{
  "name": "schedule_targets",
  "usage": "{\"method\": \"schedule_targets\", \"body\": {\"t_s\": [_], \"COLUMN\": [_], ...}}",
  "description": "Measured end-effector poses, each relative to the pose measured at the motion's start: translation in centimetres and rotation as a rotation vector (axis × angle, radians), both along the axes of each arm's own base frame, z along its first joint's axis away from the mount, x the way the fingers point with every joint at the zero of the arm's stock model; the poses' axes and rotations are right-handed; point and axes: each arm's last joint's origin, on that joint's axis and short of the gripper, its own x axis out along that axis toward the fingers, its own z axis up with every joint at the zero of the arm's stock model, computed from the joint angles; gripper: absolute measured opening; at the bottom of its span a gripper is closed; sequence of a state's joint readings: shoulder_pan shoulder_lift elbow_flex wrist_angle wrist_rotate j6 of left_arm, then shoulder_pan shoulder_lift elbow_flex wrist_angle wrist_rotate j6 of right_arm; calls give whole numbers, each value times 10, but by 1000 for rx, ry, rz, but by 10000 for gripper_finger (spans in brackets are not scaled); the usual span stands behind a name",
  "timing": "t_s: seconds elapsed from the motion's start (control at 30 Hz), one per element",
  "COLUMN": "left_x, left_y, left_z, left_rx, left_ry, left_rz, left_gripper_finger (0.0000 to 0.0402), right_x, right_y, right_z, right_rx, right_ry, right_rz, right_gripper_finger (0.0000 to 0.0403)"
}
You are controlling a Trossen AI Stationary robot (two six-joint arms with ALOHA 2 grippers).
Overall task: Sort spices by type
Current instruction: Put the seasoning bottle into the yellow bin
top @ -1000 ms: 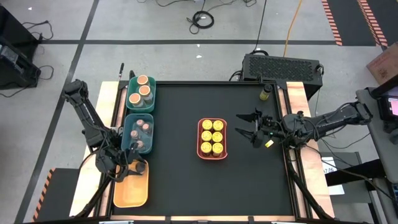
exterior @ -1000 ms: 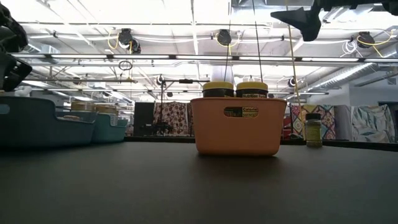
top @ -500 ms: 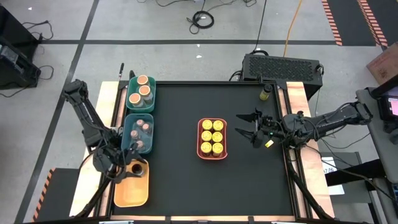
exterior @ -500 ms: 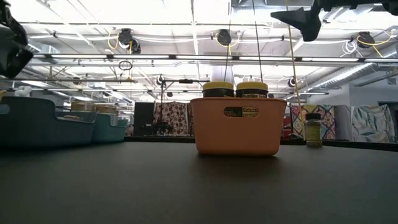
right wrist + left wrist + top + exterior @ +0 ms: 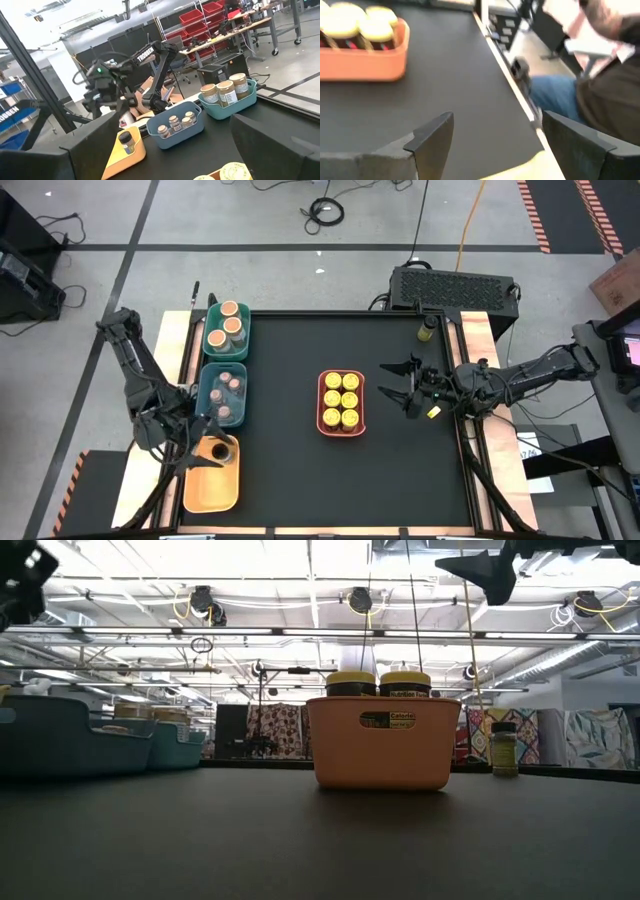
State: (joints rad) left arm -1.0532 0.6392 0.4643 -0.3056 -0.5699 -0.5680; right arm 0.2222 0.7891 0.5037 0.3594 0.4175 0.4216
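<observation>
Black table. Coral tray at its middle with six yellow-lidded jars. Yellow tray at the table's left edge holds one dark-lidded jar. Left gripper beside it, open wide, empty. Right gripper right of coral tray, open wide, empty.

Left gripper raised beside yellow tray, fingers spread, empty. Right gripper hovers right of coral tray, fingers spread, empty.

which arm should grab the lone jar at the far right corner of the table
Right. The right gripper hovers open nearer that dark-lidded jar; the left gripper is across the table by the yellow tray.
</observation>
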Motion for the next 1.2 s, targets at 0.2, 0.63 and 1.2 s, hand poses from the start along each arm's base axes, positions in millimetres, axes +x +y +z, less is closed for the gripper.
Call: {"method": "schedule_targets", "body": {"t_s": [0.2, 0.63, 1.2], "left_x": [10, 57, 93], "left_y": [10, 54, 136], "left_z": [23, 47, 44], "left_rx": [87, 107, 159], "left_ry": [-131, -305, -326], "left_rz": [198, 239, 362], "left_gripper_finger": [306, 306, 306], "right_x": [0, -2, -36], "right_y": [0, -11, -118], "right_z": [-4, -25, -31], "right_rx": [-25, -56, 189], "right_ry": [43, 263, 526], "right_rz": [-7, -207, -836], "right_gripper_finger": [375, 375, 375]}}
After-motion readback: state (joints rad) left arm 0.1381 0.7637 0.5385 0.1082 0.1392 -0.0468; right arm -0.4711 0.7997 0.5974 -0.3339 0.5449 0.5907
